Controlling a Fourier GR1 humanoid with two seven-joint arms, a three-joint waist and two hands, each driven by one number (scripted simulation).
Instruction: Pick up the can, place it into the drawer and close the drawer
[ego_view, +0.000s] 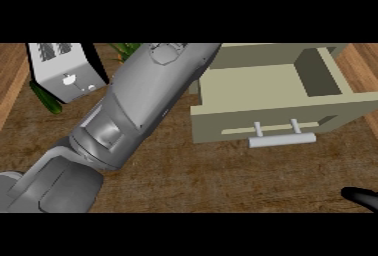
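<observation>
Left forearm (125, 120) diagonally beside drawer (273, 100)

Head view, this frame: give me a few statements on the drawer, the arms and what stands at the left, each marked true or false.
1. The drawer is pulled open. True.
2. A can lies inside the drawer. False: the part of its inside that shows is bare, and no can is in view.
3. The drawer's handle is a pale bar on its front. True.
4. The left forearm crosses the view from lower left toward the top. True.
5. The right hand is over the drawer. False: only a black tip of it shows at the lower right edge, away from the drawer.
6. The toaster stands right of the drawer. False: it is at the upper left.
</observation>
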